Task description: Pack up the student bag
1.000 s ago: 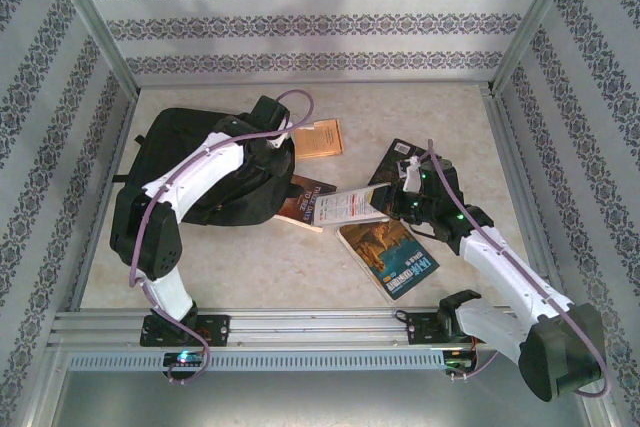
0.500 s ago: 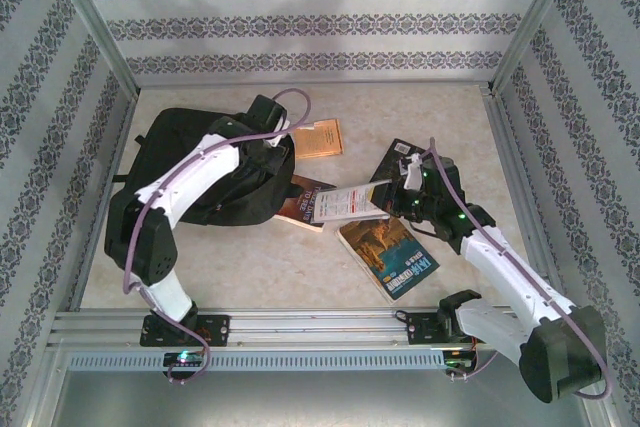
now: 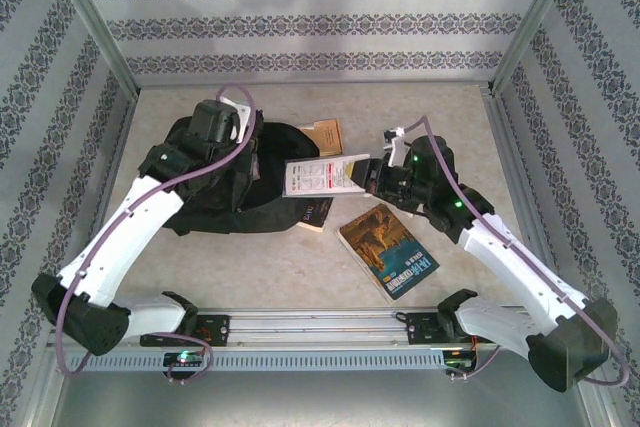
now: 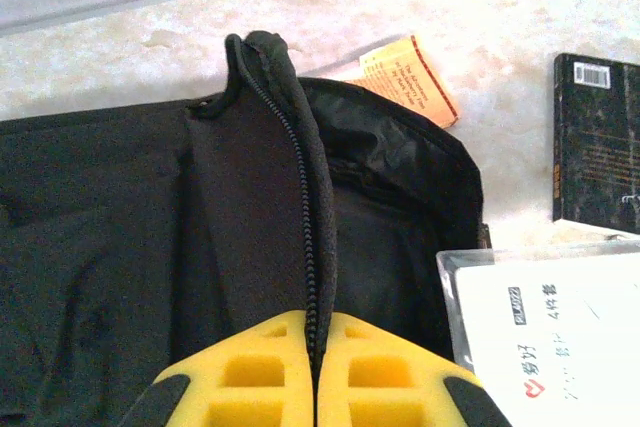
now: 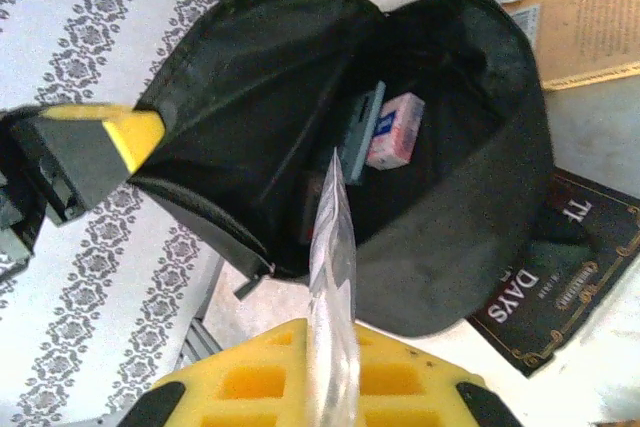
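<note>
Lying toward the far-left corner of the worktop [image 3: 280,272], the student bag [image 3: 235,205] is a large, soft black backpack whose mouth faces the right edge. The left gripper [image 4: 316,337] is clamped on the zip edge of that opening, its yellow fingers [image 4: 250,372] pressed together over the fabric and holding the flap raised. From the right wrist, the mouth gapes wide; inside sit a small pink-and-white box [image 5: 393,130] and a grey-blue flat thing [image 5: 362,132] beside it.

The right gripper [image 5: 332,347] is closed on a white stationery set in clear wrapping, gripped by one end and held above the worktop, with its free end reaching the rim of the bag's opening.

Just beyond the bag, toward the far edge, lies an orange book [image 3: 325,134]. A dark book [image 3: 313,212] with "DAYS" on its cover lies flat at the bag's near-right side, partly tucked under the fabric. Nearer the near edge, about midway along it, a blue-covered book [image 3: 388,250] rests flat and apart from the others. A black book [image 4: 598,137] lies toward the right, beside the white set.
</note>
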Controlling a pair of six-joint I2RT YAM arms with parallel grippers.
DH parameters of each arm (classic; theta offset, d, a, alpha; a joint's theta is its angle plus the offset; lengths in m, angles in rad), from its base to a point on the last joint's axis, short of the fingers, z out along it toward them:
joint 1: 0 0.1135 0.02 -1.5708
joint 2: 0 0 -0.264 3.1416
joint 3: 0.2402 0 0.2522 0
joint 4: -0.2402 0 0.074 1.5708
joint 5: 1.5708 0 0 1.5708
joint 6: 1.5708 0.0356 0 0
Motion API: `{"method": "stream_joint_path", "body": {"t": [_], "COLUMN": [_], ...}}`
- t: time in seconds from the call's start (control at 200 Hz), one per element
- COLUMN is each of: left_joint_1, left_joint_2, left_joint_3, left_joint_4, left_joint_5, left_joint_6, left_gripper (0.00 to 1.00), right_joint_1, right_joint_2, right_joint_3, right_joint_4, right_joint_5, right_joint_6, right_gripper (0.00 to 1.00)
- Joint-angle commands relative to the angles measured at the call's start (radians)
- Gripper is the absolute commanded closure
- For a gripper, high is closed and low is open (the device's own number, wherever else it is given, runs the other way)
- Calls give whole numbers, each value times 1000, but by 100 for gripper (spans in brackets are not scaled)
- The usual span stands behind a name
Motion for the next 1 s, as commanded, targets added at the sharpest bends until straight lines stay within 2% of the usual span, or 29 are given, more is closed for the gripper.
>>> {"method": "stream_joint_path", "body": {"t": [0.0, 0.115, 0.265, 0.315, 0.405, 0.465, 0.734, 0.819, 0.994], "left_joint_1": [-10, -10, -7, -2, 22, 38, 97, 116, 147], "left_joint_2": [-93, -157, -209, -219, -212, -195, -89, -48, 15], "left_joint_3": [-42, -108, -201, -232, -266, -275, -225, -193, -134], "left_joint_4": [75, 94, 109, 119, 133, 136, 146, 143, 148], "left_joint_5": [27, 81, 113, 113, 158, 175, 197, 199, 196], "left_joint_6": [-45, -99, -176, -195, -221, -230, -185, -171, -148], "left_gripper": [100, 100, 100, 92, 88, 79, 48, 45, 44], "right_joint_1": [22, 41, 50, 58, 82, 101, 173, 184, 190], "right_joint_2": [55, 152, 280, 312, 358, 376, 389, 387, 383], "right_joint_3": [55, 96, 113, 133, 171, 191, 225, 228, 226], "right_joint_4": [84, 105, 272, 299, 329, 336, 320, 315, 303], "right_joint_5": [32, 36, -31, -39, -48, -47, -29, -28, -27], "right_joint_6": [50, 118, 263, 283, 301, 304, 273, 265, 250], "right_gripper": [91, 92, 93, 93, 93, 93, 93, 93, 93]}}
